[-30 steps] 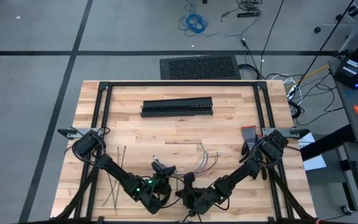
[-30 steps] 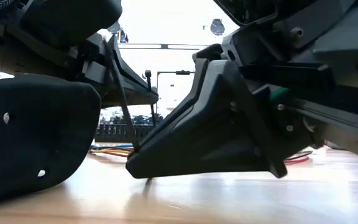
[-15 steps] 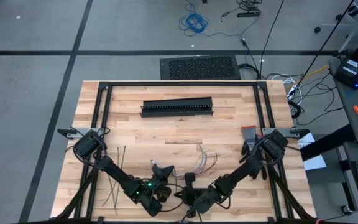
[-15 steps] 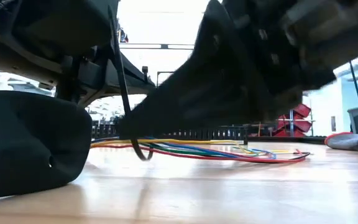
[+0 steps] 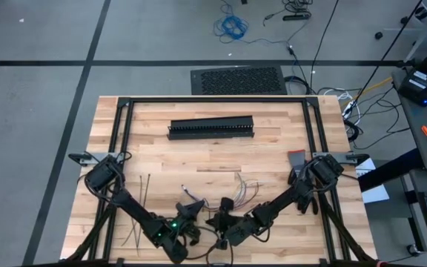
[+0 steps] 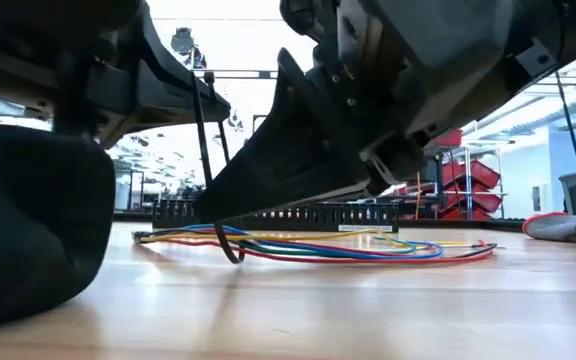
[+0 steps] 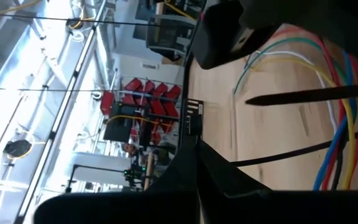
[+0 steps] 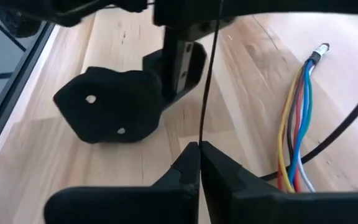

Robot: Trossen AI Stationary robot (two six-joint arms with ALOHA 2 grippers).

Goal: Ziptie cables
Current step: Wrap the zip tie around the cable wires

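Cables [image 6: 318, 245] lie loose on the desk [image 5: 273, 156] near its front, unbound. Right claw [image 8: 199, 152] is clamped on one ziptie [image 8: 207, 74]; left claw [image 5: 191, 210], beside it, is closed. Cinching appears left to do.

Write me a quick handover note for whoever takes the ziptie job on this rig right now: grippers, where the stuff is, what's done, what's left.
Left gripper: near the table's front edge, jaws shut on a thin dark plastic ziptie.
Right gripper: just beside the left one, jaws shut on the same ziptie, which runs up from between them in the right wrist view.
Loose multicoloured cables: flat on the wooden table, just beyond the two grippers.
Spare dark zipties: lying near the left arm.
Long black slotted duct: at the back of the table.
Done: one ziptie picked up, held by both grippers.
Left: cinch it round the cables; the loop on the bundle is still loose.
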